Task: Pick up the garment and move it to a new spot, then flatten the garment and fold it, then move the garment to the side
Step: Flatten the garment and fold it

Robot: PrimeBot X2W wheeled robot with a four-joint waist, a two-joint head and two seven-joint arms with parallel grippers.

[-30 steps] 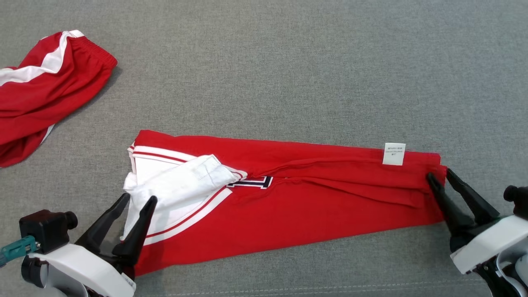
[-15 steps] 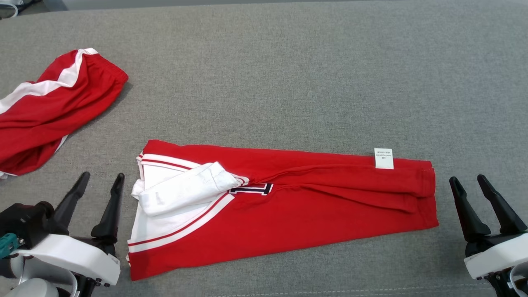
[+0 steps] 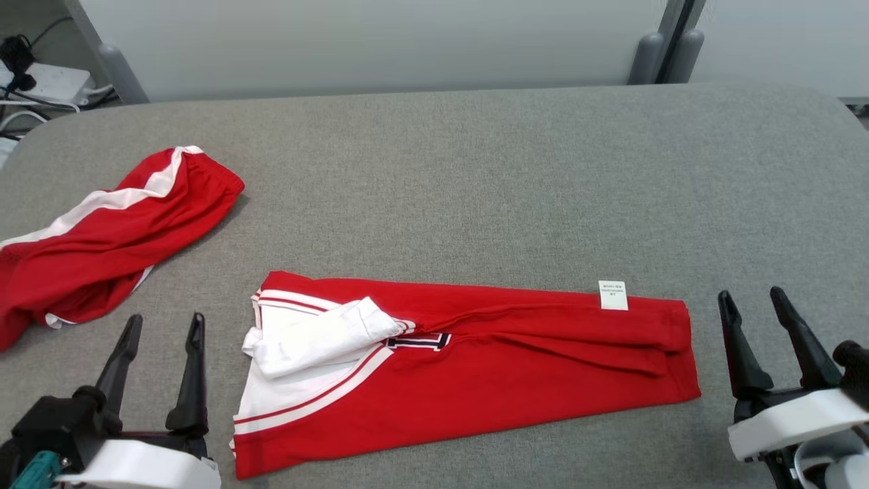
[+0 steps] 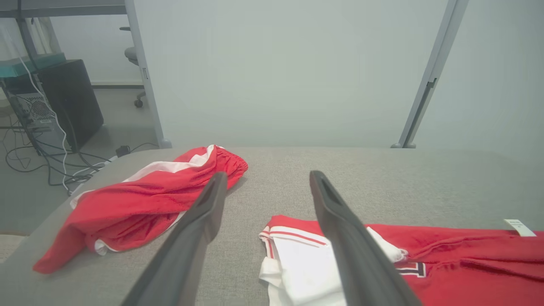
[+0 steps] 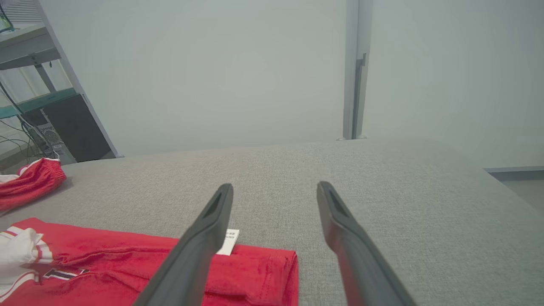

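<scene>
Left fingers (image 3: 193,370): spread wide with nothing between them. My left gripper (image 3: 167,317) is empty and sits just beside the jersey's white-sleeved end, clear of the cloth.
Right fingers (image 3: 737,343): parted just as wide and also bare. My right gripper (image 3: 750,293) sits just past the hem end, not touching it.
Garment: the red jersey (image 3: 489,367) is folded into 1 long band on the grey padded table (image 3: 475,170), near my edge, between the 2 grippers.
Sleeve: 1 white sleeve (image 3: 319,336) lies across the top at my left, partly covering a dark-outlined numeral.
Tag: the white care tag (image 3: 613,295) shows at the far edge, toward my right.
Creases: long folds run along the far half.
Other cloth: the red shorts (image 3: 115,238) with a white stripe lie crumpled at my far left, well apart from the jersey.
Beyond the table: I see a power strip (image 3: 44,81) with cables.
</scene>
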